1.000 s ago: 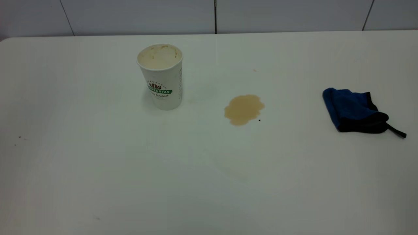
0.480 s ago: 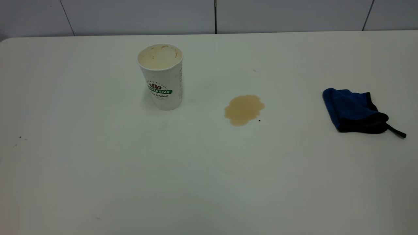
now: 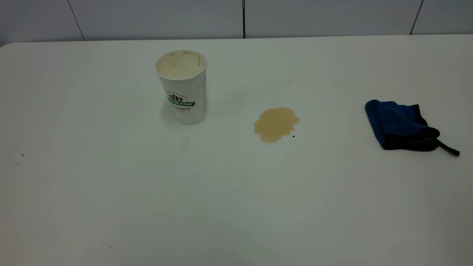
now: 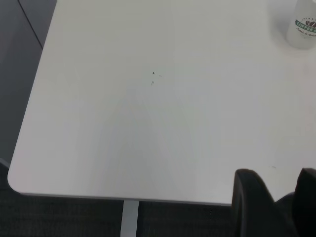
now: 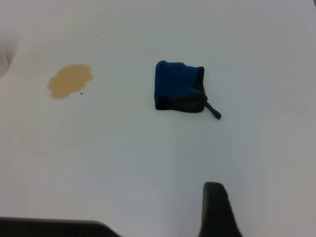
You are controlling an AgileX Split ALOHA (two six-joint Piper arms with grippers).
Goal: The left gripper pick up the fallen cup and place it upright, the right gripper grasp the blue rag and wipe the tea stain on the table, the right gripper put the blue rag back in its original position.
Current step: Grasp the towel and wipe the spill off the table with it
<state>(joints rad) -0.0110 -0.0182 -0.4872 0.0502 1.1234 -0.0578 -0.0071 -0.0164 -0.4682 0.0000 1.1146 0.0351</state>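
Observation:
The white cup (image 3: 181, 87) with the green-and-red logo stands upright on the table (image 3: 111, 192), left of centre; it also shows in the left wrist view (image 4: 303, 27). The light-brown tea stain (image 3: 276, 124) lies in the middle, and shows in the right wrist view (image 5: 70, 80). The blue rag (image 3: 401, 125) with black trim lies folded at the right, and shows in the right wrist view (image 5: 178, 92). Neither gripper shows in the exterior view. My left gripper (image 4: 279, 192) is open and empty over the table's near edge, far from the cup. My right gripper (image 5: 217, 207) is back from the rag, only partly in view.
A tiny black dot (image 3: 293, 136) sits beside the stain. A faint brown speck (image 3: 288, 79) lies behind it. Small dark specks (image 3: 22, 155) lie at the left. The table's rounded corner (image 4: 15, 180) and edge show in the left wrist view. A tiled wall stands behind.

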